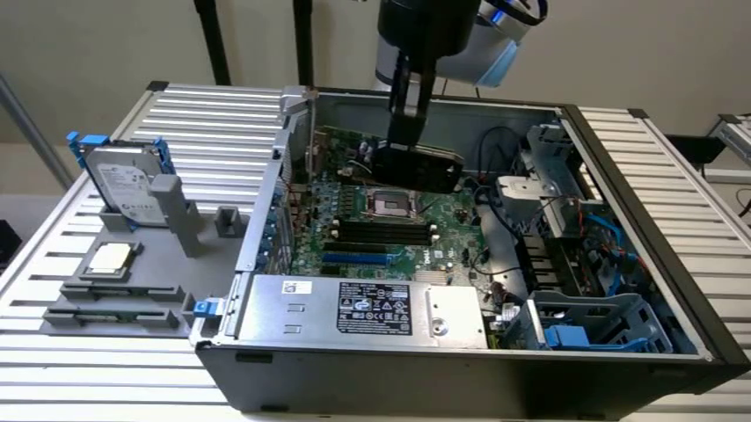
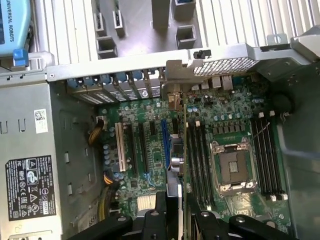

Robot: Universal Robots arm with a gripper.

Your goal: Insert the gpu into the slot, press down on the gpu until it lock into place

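A slatted metal table (image 1: 94, 387) carried an open computer case (image 1: 470, 387) lying on its side. Inside it, nearest the exterior view's lower edge, sat the grey power supply (image 1: 294, 308) with its black label, and behind that the green motherboard (image 1: 446, 237) spread across the floor of the box. Over that board the gpu (image 1: 420, 169) stood on edge, its black cover facing the camera and its green board showing toward the rear wall, with its silver bracket (image 2: 177, 75) up against the row of rear openings. In the wrist view the blue slot (image 2: 164, 145) ran just beside the card's lower edge (whether the contacts had entered it I could not tell, though the card looked to sit above the board rather than down in it). The gripper (image 1: 399, 151) was clamped on the card's upper edge, one finger on either side. I judged the card stiff and fairly light but fragile: the circuit board and its contact edge would not bear twisting, so the covered upper edge was the place to hold it, and any push should fall squarely along that edge
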